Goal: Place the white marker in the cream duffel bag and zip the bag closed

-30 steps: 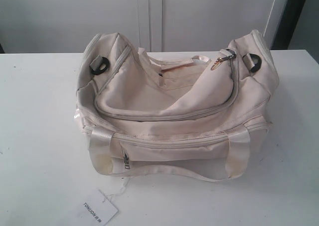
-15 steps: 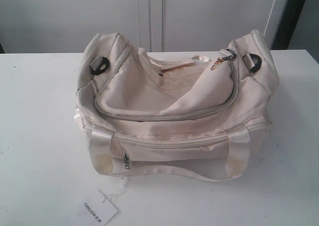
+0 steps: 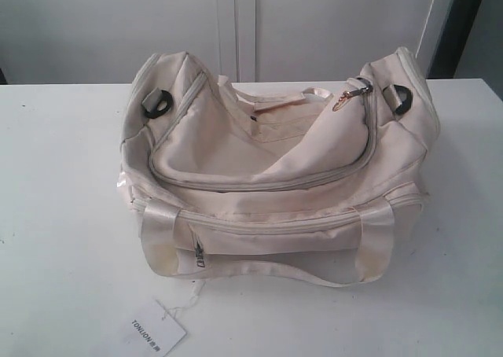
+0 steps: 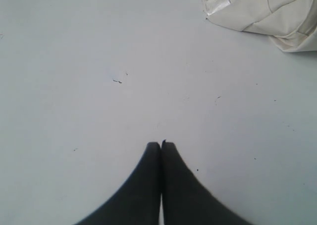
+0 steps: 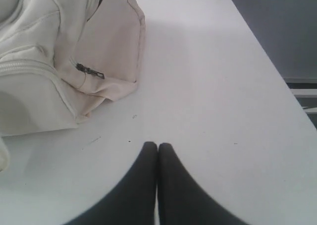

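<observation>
Cream duffel bag (image 3: 275, 176) centre frame, zipper looks shut, gold pull (image 3: 343, 100) upper right. No white marker visible, likely inside. left gripper (image 4: 161, 144) and right gripper (image 5: 157, 145) closed, empty, over table (image 4: 99, 61). Looks done.

The exterior camera looks slantwise down from near on the cream duffel bag (image 3: 275, 168) and the white table (image 3: 55, 215) under it. Each wrist camera sits behind its claw and looks past the tips onto the tabletop: well ahead of the left gripper (image 4: 161, 144) shows only a corner of the bag, nearer ahead of the right gripper (image 5: 158, 145) one end. All three views share bag and tabletop.
</observation>
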{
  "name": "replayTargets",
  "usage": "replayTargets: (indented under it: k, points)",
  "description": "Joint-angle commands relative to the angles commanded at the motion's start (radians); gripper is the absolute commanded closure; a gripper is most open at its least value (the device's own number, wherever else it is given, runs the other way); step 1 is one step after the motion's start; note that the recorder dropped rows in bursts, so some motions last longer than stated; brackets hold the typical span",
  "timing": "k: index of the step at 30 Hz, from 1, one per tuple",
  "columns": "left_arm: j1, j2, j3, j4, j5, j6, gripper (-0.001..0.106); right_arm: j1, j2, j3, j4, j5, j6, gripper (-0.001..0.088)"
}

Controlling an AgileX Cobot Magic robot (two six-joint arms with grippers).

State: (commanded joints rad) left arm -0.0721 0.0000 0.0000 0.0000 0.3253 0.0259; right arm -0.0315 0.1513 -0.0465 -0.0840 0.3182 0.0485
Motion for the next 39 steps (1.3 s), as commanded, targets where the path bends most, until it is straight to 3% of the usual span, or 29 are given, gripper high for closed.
replayTargets:
  k: [8,39]
  points:
    - [0.0,0.0,0.0,0.0,0.0,0.0,0.105,0.0,-0.151,0.047,0.002,0.017,0.0,0.0868]
    - [0.0,0.0,0.0,0.0,0.0,0.0,0.105,0.0,-0.151,0.047,-0.002,0.022,-0.043,0.0868]
